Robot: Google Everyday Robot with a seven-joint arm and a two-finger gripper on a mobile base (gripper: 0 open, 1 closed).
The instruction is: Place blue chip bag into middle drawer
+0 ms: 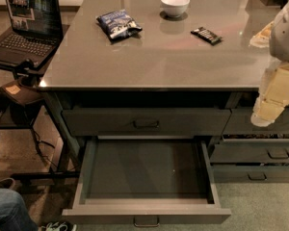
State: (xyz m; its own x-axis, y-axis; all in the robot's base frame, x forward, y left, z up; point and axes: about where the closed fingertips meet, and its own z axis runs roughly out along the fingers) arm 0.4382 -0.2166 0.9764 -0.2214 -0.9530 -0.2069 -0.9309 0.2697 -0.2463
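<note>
While blue chip bag (118, 24) lies on the worktop (154, 64) left of the bowl (175, 5), pincer (266, 110) hangs at right edge | pincer state: open | risk: crinkly bag slips, missing open middle drawer (147, 177)

Blue chip bag (118, 24) flat on countertop (159, 57); middle drawer (144, 170) open; end effector (264, 114) at right edge

White rounded arm (286, 28); cream, blocky gripper (264, 115) at right edge.
</note>
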